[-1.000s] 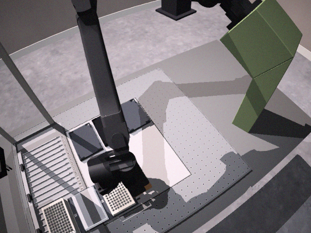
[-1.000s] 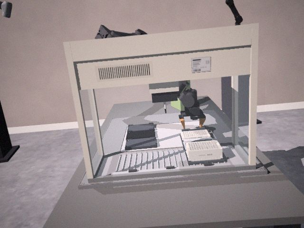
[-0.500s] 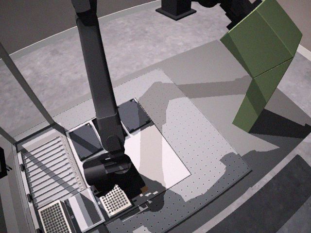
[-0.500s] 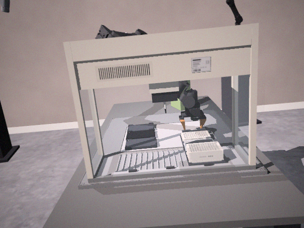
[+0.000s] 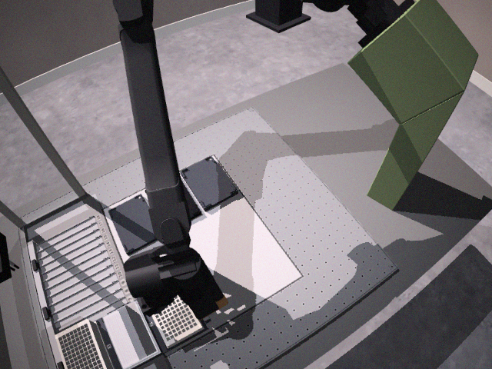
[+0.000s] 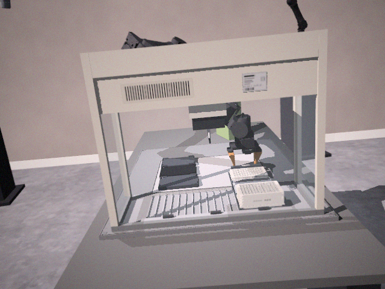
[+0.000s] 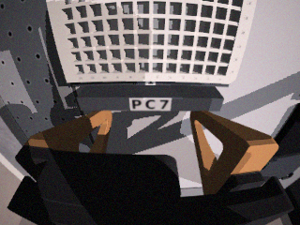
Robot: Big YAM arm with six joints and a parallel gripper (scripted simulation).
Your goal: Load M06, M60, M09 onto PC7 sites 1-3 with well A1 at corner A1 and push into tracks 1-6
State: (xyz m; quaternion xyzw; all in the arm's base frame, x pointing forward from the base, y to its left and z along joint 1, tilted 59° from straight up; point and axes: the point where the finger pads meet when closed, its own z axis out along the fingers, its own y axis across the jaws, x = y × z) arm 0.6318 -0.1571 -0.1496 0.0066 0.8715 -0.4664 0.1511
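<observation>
the gripper point(image 7: 153, 141) stands wide with nothing between its orange fingers, just behind the pc7 carrier's handle point(image 7: 149, 104). the carrier lies on the rails point(image 5: 75, 262) with a 96-well plate point(image 5: 177, 320) beside the handle and a deep-well block point(image 6: 259, 194) at the far end.

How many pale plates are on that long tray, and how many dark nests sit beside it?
Pale plates: 3
Dark nests, the middle one mostly behind the arm: 3
Total: 6
</observation>
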